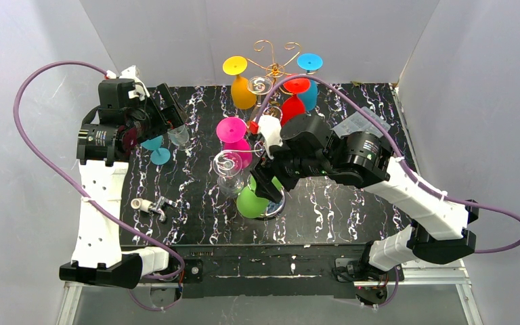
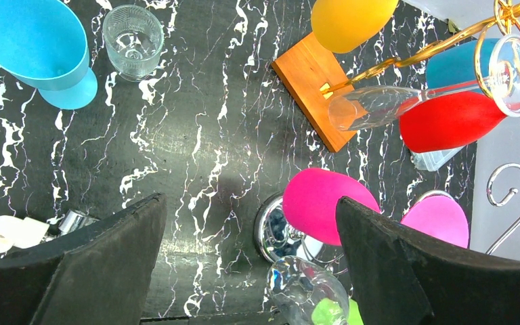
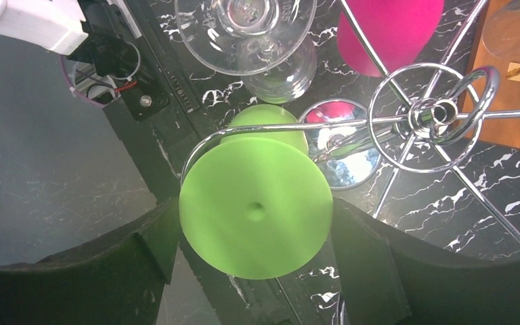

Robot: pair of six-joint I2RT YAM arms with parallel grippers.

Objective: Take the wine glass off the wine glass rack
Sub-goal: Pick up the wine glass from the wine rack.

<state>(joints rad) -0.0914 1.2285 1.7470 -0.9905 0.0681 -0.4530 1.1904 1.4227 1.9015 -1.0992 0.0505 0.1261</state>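
Note:
Two wine glass racks stand on the black marbled table: a gold wire one (image 1: 274,64) at the back and a chrome one (image 3: 433,112) on a round mirror base (image 3: 342,152) nearer the front. A green wine glass (image 3: 254,210) hangs upside down from a chrome arm, its foot facing the right wrist camera. My right gripper (image 1: 264,179) is closed on this glass's foot, with one finger on each side of it. The left gripper (image 2: 250,203) is open and empty above the table's back left.
A pink glass (image 1: 233,135) and a clear glass (image 1: 229,166) also hang on the chrome rack. Yellow (image 1: 242,91), red (image 1: 294,101) and blue (image 1: 308,81) glasses hang on the gold rack, above an orange block (image 2: 311,88). A teal glass (image 1: 156,149) and a tumbler (image 1: 179,135) stand near the left gripper.

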